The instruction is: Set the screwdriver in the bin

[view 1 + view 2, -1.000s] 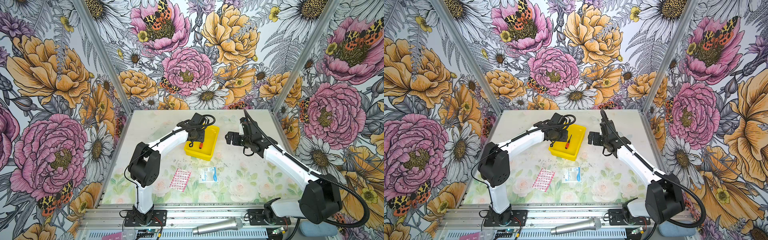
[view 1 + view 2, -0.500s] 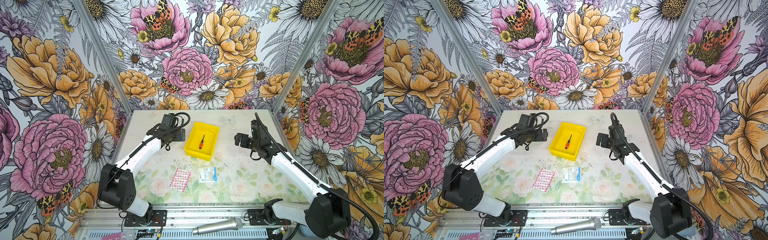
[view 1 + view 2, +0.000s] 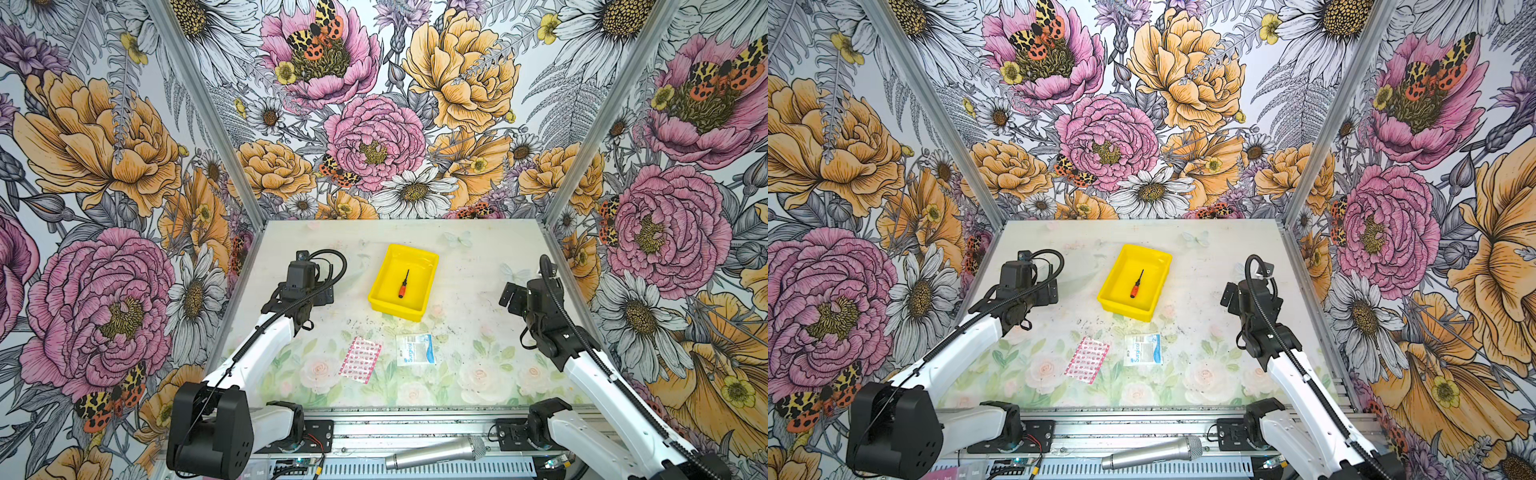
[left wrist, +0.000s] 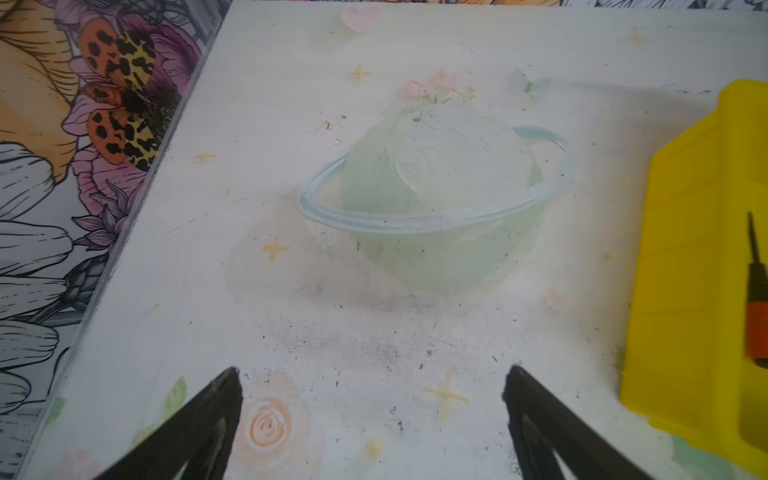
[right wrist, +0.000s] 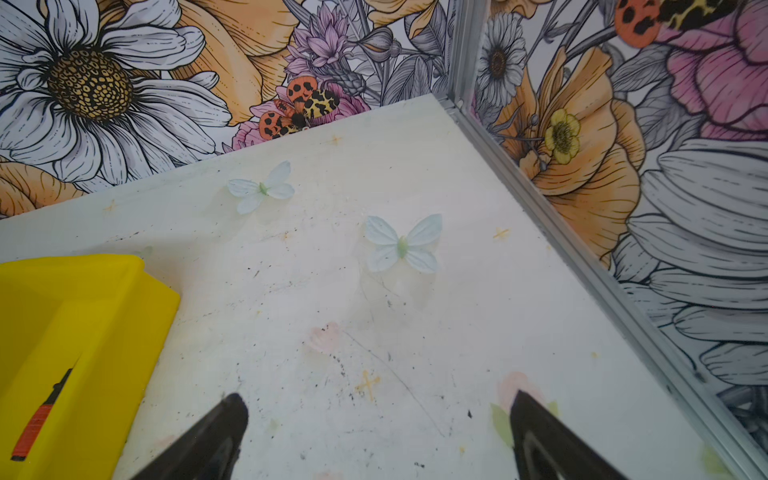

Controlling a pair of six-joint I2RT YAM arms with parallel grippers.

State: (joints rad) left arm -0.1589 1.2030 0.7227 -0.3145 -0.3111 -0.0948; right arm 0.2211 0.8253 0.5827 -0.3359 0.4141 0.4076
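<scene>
Spreading across the lower middle of both top views, the white tabletop with its faint flower print (image 3: 465, 332) carries the shallow rectangular bright yellow plastic bin (image 3: 417, 270) just below frame centre. The left gripper (image 4: 374, 370) hangs left of the bin in both top views. Its wrist view shows black jaws spread wide over bare table with nothing between them. At the right of those views, the right gripper (image 5: 378, 395) likewise has its jaws parted and empty, well apart from the bin.

Inside the bin, flat on its floor, lies the small screwdriver with an orange-red handle, black collar and thin black shaft (image 3: 402, 285). Its shaft points toward the top of the frame and it touches no wall, so the task looks done.

Should it need lifting, it would likely prove light and rigid, and apt to roll on the smooth plastic. The thicker handle, pinched across near the collar, seems the surest hold; the shaft looks too slim to grip well.
</scene>
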